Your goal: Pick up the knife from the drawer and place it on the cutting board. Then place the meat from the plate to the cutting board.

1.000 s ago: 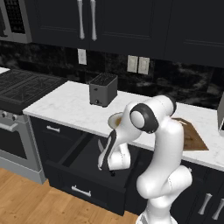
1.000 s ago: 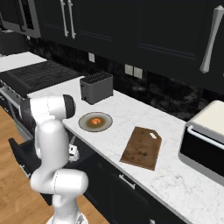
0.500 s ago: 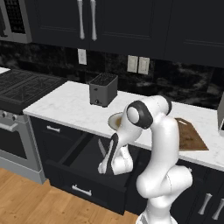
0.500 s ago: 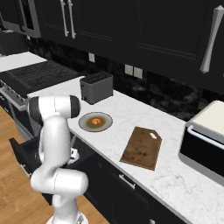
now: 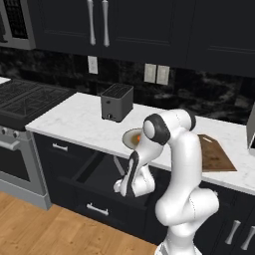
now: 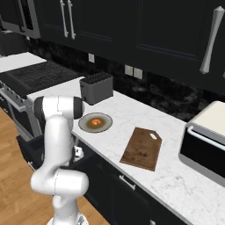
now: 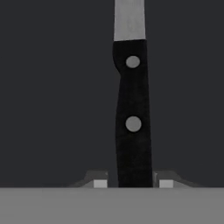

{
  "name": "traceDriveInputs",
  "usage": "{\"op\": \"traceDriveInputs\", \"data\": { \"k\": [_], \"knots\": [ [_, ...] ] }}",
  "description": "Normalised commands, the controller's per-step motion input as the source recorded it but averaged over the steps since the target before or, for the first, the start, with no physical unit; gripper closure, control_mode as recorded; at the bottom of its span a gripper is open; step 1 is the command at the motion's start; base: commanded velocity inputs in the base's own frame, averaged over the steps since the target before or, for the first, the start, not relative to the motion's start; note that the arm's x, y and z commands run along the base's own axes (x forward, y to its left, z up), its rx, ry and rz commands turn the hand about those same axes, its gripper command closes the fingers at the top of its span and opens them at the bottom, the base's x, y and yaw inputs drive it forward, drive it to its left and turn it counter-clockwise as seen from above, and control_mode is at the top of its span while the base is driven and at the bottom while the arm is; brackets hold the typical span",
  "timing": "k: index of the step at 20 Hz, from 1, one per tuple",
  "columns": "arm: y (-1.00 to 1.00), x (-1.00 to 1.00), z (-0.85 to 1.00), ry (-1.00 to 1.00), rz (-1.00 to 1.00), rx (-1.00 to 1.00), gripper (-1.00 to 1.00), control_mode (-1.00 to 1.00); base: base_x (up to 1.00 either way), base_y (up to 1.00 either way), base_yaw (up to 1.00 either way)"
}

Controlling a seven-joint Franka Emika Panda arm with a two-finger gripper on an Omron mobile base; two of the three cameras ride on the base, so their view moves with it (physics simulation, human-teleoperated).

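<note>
The slim kitchen knife with the pale silvery blade and dark riveted handle [image 7: 132,109] lies flat on the floor of the wide, dark navy-black drawer [image 5: 99,174], which stands pulled out below the front edge of the white marble counter [image 5: 79,122]. In the hand view the knife's long axis runs straight away from the two-finger gripper [image 7: 131,183]: the butt of the handle sits between the two fingertips, and the blade points to the far side. One finger [image 7: 99,181] stands just beside each flank of the handle, with very little gap visible on either side. The jaws are drawn in narrow around the handle; whether the pads already press on it cannot be told.

In the left base view the gripper [image 5: 124,188] reaches down into the open drawer, near its right side.

The brown rectangular wooden cutting board [image 6: 142,148] lies on the counter to the right of the round tan plate with the pale rim [image 6: 95,122], well apart from the drawer. The small orange-red lump of meat [image 6: 95,121] rests at the plate's centre.

Judgement: the next move is a straight lift, then a carry up and to the right.
</note>
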Motion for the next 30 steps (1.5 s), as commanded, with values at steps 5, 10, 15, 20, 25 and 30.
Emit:
{"op": "traceDriveInputs", "data": {
  "k": [5,10,15,20,25,30],
  "knots": [
    [0.32,-0.39,-0.34,0.0,0.03,0.01,1.0,-1.0,0.0,0.0,0.0],
    [0.35,-0.58,-0.01,0.01,0.1,0.06,1.0,-1.0,0.0,0.0,0.0],
    [0.13,-0.17,0.27,0.02,0.14,0.05,1.0,-1.0,0.0,0.0,0.0],
    [0.0,0.06,0.97,0.1,0.1,0.09,1.0,-1.0,0.0,0.0,0.0],
    [0.0,0.15,1.0,0.1,0.12,0.07,1.0,-1.0,0.0,0.0,0.0],
    [0.0,0.21,1.0,0.11,0.13,0.01,1.0,-1.0,0.0,0.0,0.0]
  ]
}}
